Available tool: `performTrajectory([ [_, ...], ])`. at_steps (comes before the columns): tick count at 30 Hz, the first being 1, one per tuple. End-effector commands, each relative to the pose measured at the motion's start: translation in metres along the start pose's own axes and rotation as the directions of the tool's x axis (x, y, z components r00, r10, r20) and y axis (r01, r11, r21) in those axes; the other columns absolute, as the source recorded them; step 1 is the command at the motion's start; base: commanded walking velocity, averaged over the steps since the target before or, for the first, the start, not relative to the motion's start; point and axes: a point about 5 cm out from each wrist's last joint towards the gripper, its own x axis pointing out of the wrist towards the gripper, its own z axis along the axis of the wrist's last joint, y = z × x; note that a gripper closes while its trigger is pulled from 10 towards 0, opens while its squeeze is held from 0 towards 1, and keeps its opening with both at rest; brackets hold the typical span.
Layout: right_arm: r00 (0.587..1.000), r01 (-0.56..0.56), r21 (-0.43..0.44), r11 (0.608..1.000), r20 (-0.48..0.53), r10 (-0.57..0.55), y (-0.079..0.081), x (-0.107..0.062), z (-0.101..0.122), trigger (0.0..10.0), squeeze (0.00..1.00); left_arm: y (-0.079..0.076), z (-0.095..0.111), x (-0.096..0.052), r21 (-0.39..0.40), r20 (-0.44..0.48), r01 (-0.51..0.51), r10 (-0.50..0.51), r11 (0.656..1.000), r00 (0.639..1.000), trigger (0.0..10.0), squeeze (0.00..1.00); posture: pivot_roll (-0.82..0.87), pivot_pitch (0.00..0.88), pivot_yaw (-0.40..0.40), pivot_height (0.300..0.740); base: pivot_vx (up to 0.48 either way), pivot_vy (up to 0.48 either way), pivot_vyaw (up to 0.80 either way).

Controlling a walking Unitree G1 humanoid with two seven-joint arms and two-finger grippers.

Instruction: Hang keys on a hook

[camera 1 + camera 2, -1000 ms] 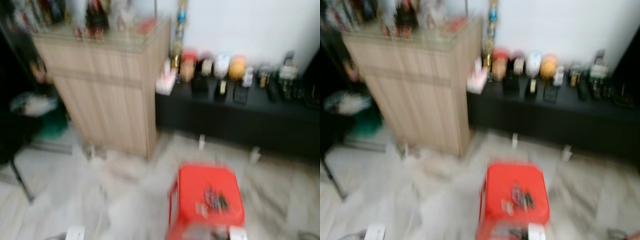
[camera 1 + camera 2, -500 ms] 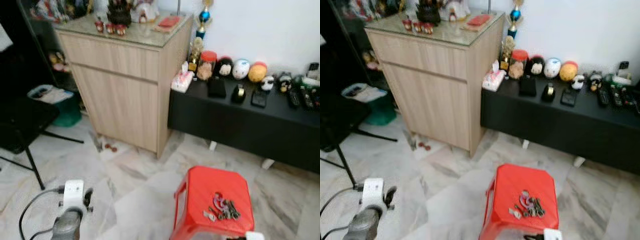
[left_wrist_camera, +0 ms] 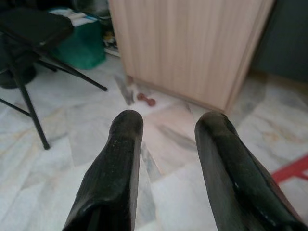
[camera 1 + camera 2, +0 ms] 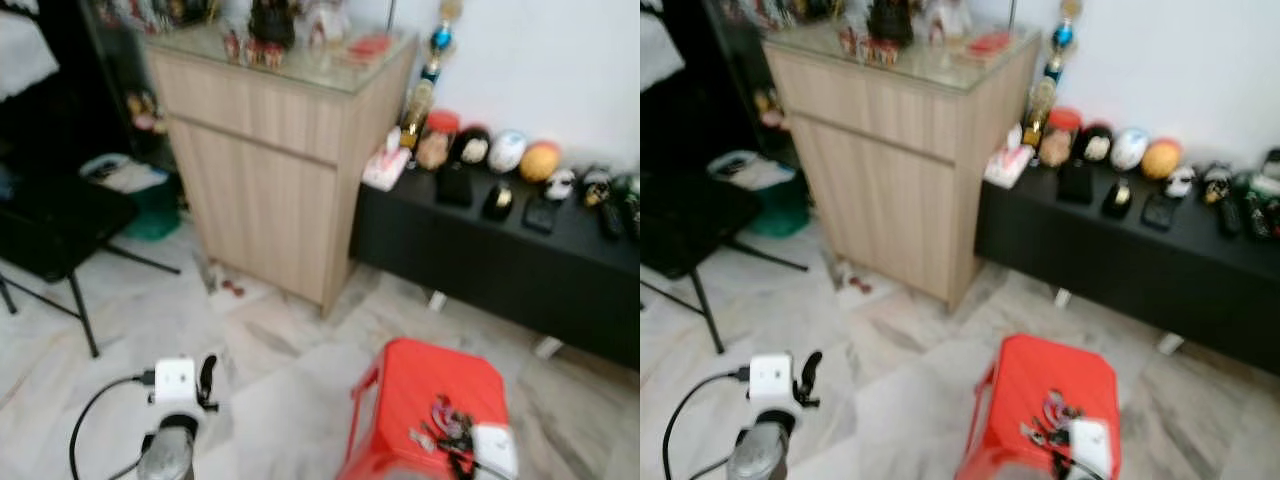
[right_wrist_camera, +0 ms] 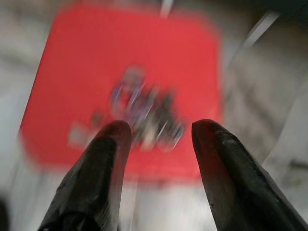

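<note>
Two big pieces of furniture line the far wall: a tall wooden cabinet (image 4: 285, 170) on the left with ornaments on its glass top, and beside it, to the right, a low black bench (image 4: 500, 250) carrying a row of small trinkets, a jar and remotes. On the far left stands a black folding chair (image 4: 55, 235), with a green bin (image 4: 155, 205) behind it. No hook can be made out anywhere in these views, so where the keys must go is unsettled.

Near the robot, on the marble floor (image 4: 280, 370), stands a red plastic stool (image 4: 425, 400). The keys (image 4: 445, 425) lie in a loose bunch on its seat, toward the near right edge, probably left there as a handy pick-up height.

The right gripper (image 5: 156, 139) hovers above the stool with its fingers spread apart and nothing between them, the bunch lying in line with the gap; that framing suggests it is lining up for a grasp from above. The picture is blurred, so how close it hangs is unclear.

The left gripper (image 3: 166, 132) points mostly forward over bare floor near the cabinet's foot, fingers apart and empty, and is on the move.
</note>
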Motion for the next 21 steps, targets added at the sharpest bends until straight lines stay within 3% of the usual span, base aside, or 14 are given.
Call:
performTrajectory([
  [1, 0.994, -0.022, 0.013, 1.000, 0.108, 0.021, 0.006, 0.002, 0.016, 10.0, 0.00, 0.004, -0.003, -0.003, 0.022, -0.017, -0.003, 0.004, 1.000, 1.000, 10.0, 0.00, -0.01, 0.000, -0.099, 0.740, 0.000, 0.000, 0.00],
  [2, 0.974, -0.040, -0.005, 0.999, 0.223, 0.040, 0.009, 0.002, 0.034, 10.0, 0.00, 0.006, -0.003, -0.006, 0.023, -0.011, -0.004, 0.004, 1.000, 1.000, 10.0, 0.00, -0.01, 0.000, -0.102, 0.740, 0.000, 0.000, 0.00],
  [3, 0.974, -0.040, -0.005, 0.999, 0.223, 0.040, 0.009, 0.002, 0.034, 10.0, 0.00, 0.006, -0.003, -0.006, 0.023, -0.011, -0.004, 0.004, 1.000, 1.000, 10.0, 0.00, -0.01, 0.000, -0.102, 0.740, 0.000, 0.000, 0.00],
  [4, 0.949, -0.059, -0.016, 0.998, 0.308, 0.061, 0.012, 0.001, 0.048, 10.0, 0.00, 0.006, -0.003, -0.009, 0.026, -0.004, -0.004, 0.004, 1.000, 1.000, 10.0, 0.00, -0.02, 0.000, -0.103, 0.740, 0.000, 0.000, 0.00],
  [8, 0.898, -0.117, -0.058, 0.991, 0.421, 0.131, 0.028, -0.005, 0.067, 10.0, 0.00, 0.007, 0.006, -0.016, 0.011, 0.040, -0.013, 0.012, 1.000, 0.999, 10.0, 0.00, -0.03, 0.000, -0.096, 0.740, 0.000, 0.000, 0.00],
  [12, 0.859, -0.158, -0.105, 0.982, 0.475, 0.189, 0.045, -0.011, 0.072, 10.0, 0.00, 0.007, 0.014, -0.018, 0.019, 0.074, 0.001, -0.002, 1.000, 0.997, 10.0, 0.00, -0.01, 0.000, -0.078, 0.740, 0.000, 0.000, 0.00],
  [21, 0.773, -0.159, -0.065, 0.985, 0.613, 0.165, 0.070, -0.028, 0.098, 10.0, 0.00, 0.023, 0.038, -0.018, 0.062, 0.142, 0.014, -0.023, 0.998, 0.990, 10.0, 0.00, -0.01, 0.000, -0.005, 0.740, 0.000, 0.000, 0.00],
])
